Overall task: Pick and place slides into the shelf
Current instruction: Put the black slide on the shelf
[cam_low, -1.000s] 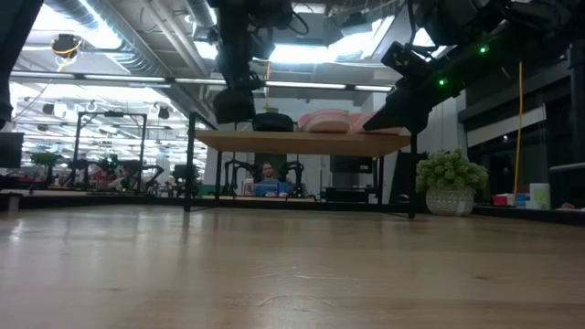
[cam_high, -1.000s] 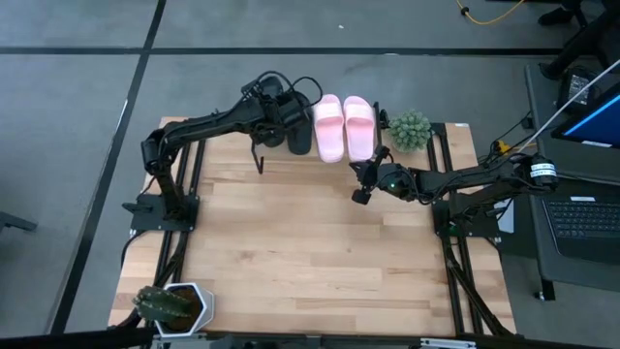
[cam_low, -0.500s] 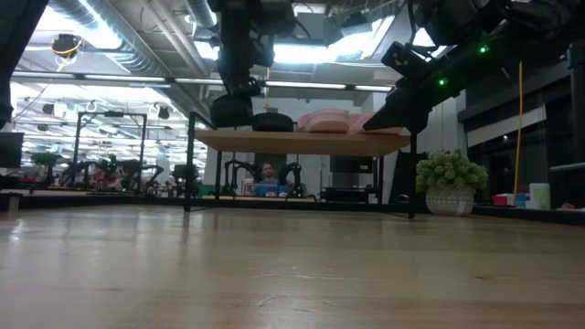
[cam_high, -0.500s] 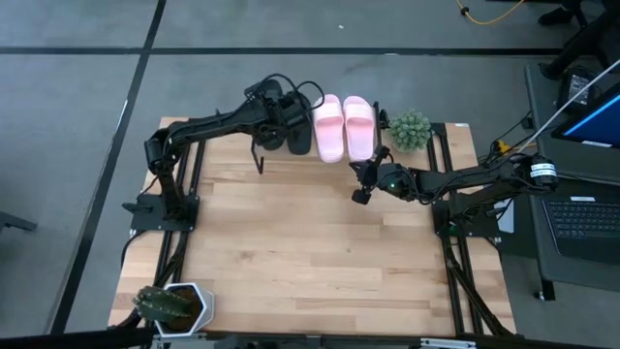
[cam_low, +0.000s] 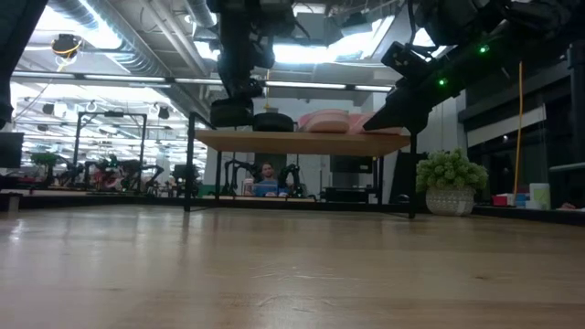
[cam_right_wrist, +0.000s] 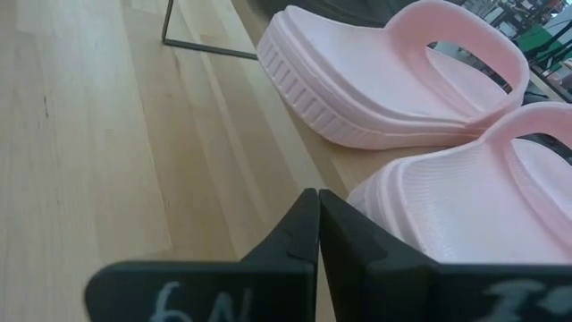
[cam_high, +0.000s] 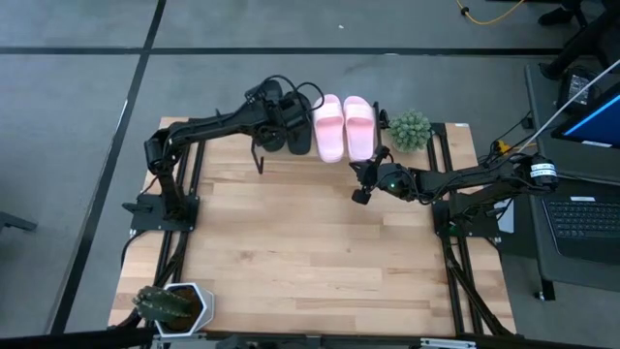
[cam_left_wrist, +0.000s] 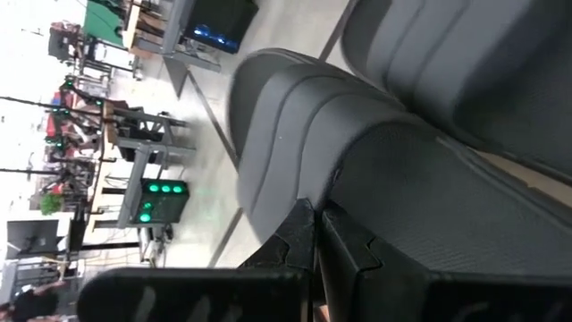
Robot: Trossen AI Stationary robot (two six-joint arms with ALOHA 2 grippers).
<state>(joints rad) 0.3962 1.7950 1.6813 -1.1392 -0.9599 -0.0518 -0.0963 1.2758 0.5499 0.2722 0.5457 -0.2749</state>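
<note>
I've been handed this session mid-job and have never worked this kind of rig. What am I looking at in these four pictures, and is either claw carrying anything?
Two dark robot arms work at a wooden table. One picture looks straight down, one looks level across the tabletop, and two come from cameras on the wrists, looking past each arm's own fingers. At the table's far edge stands a low shelf, with two pink slides and a black slide on it. The left gripper is at the shelf's left end, shut, its tips pressed into a second black slide where strap meets sole; whether it carries that one I cannot tell. The right gripper is shut and empty, just short of the pink slides. A green plant and a potted cactus stand near two corners.
</note>
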